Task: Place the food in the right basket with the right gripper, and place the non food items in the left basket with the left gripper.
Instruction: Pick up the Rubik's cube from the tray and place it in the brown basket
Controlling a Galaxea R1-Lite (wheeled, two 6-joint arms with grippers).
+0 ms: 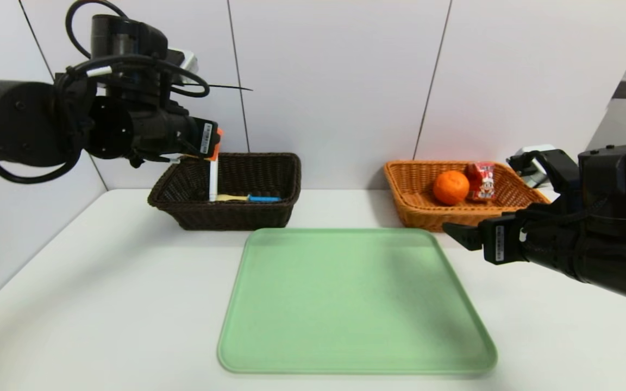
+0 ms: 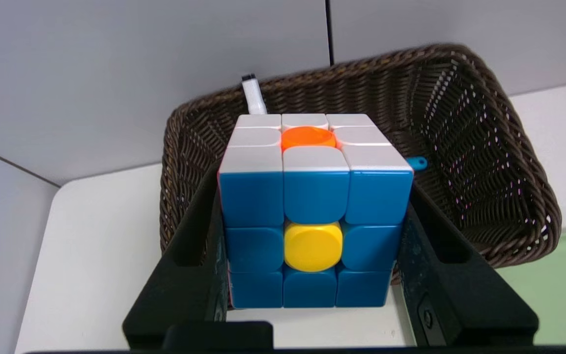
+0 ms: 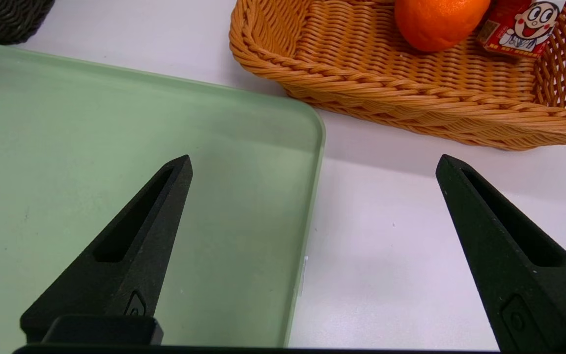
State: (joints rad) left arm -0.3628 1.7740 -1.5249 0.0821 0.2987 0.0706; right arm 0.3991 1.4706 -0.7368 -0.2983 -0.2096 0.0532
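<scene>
Cube (image 2: 312,211), multicoloured, blue face toward the left wrist camera with a yellow centre, white top with an orange centre: clamped between the jaws of the left gripper (image 2: 312,275), held in the air above the near left rim of the dark basket (image 2: 484,162). Left gripper (image 1: 211,142) in the head view: raised, at the basket's left corner, a sliver of the cube's orange edge showing past its tip. Dark basket (image 1: 269,217): back left of the surface (image 1: 128,282), against the wall; contains a white marker (image 1: 213,182) leaning upright on the back wall, and a spoon (image 1: 248,198), yellow with a blue handle, lying flat on the bottom. Orange basket (image 1: 416,212): back right of the surface; contains an orange (image 1: 451,187) and, touching it on the right, a red drink carton (image 1: 481,182) with a cartoon face. Right gripper (image 1: 465,234): jaws spread wide, holding nothing, hovering in front of the orange basket at the tray's far right corner; in its wrist view its tips (image 3: 312,167) straddle the tray's edge. Tray (image 1: 356,304): green, centre of the surface, nothing on it.
</scene>
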